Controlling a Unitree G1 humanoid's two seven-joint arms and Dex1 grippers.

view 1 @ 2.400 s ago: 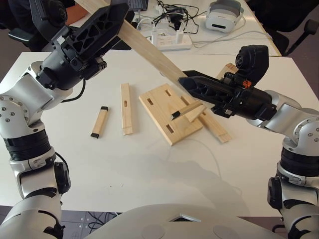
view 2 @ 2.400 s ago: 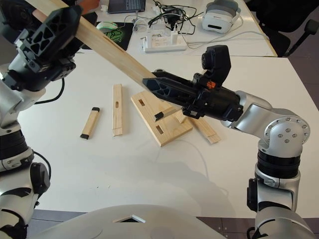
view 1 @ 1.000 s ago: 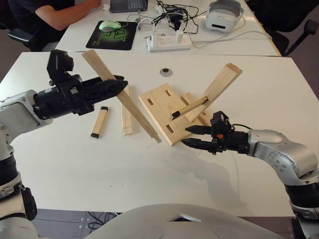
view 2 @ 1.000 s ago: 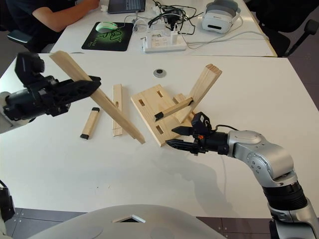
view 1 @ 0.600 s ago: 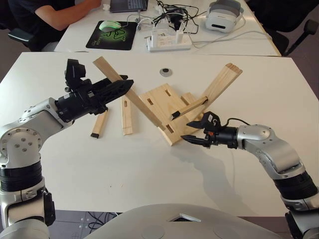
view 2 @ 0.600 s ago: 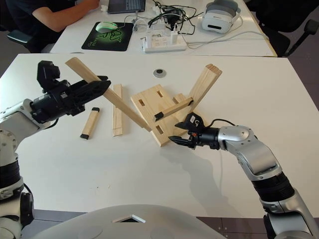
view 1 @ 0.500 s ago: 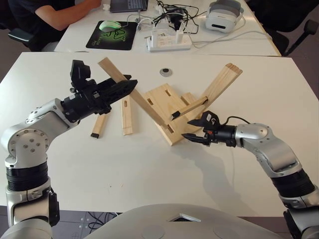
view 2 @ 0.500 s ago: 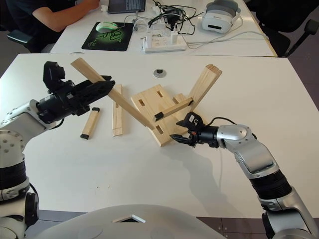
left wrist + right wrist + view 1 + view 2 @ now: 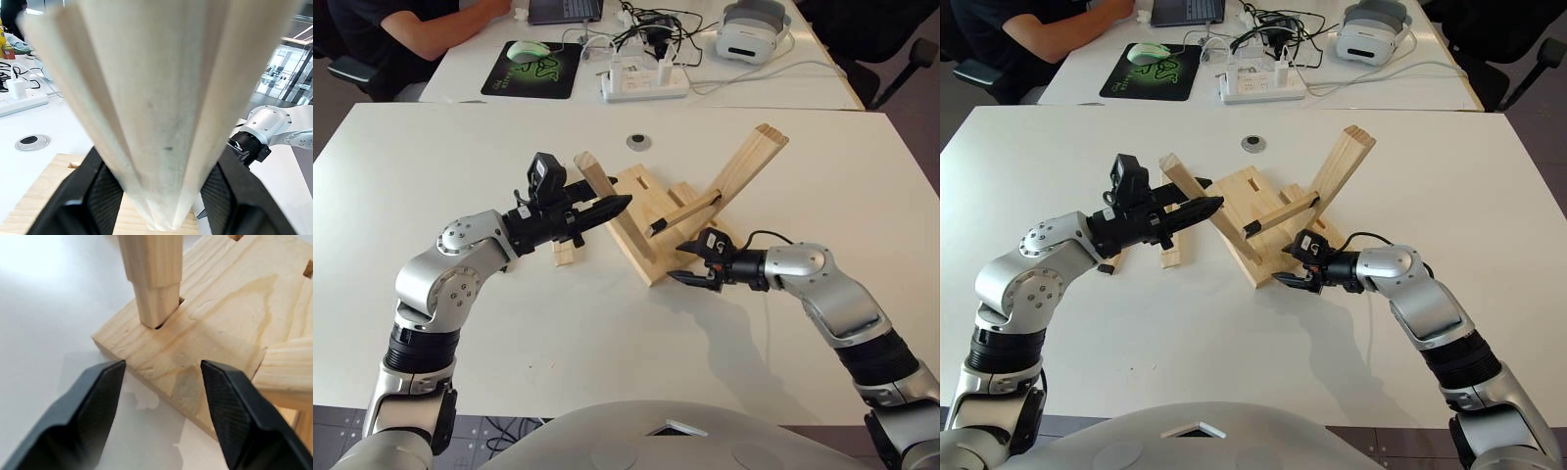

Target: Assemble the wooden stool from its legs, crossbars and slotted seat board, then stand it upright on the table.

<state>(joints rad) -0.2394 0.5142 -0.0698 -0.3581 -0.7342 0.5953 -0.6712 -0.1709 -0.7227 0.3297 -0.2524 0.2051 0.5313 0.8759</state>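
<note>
The slotted seat board (image 9: 631, 196) lies flat at mid-table. My left gripper (image 9: 612, 206) is shut on a wooden leg (image 9: 592, 174) that slants down to the board. The leg's tapered end (image 9: 154, 298) sits in a slot by the near corner. In the left wrist view the leg (image 9: 146, 98) runs between both fingers (image 9: 105, 196). My right gripper (image 9: 677, 263) is open, its fingers (image 9: 98, 401) straddling the board's near corner (image 9: 146, 357) without touching. A second leg (image 9: 744, 171) leans up from the board's right side, with a black-tipped crossbar (image 9: 685, 212) sticking out of it.
A slotted leg (image 9: 1170, 206) lies flat left of the board, partly behind my left arm. A round cable grommet (image 9: 639, 142) sits behind the board. On the back table are a power strip (image 9: 644, 78), a white headset (image 9: 754, 34) and a mouse (image 9: 524, 49).
My left gripper has swung the leg down and to the right until its end reached the slot near the board's corner. The right gripper has edged left, closer to that corner.
</note>
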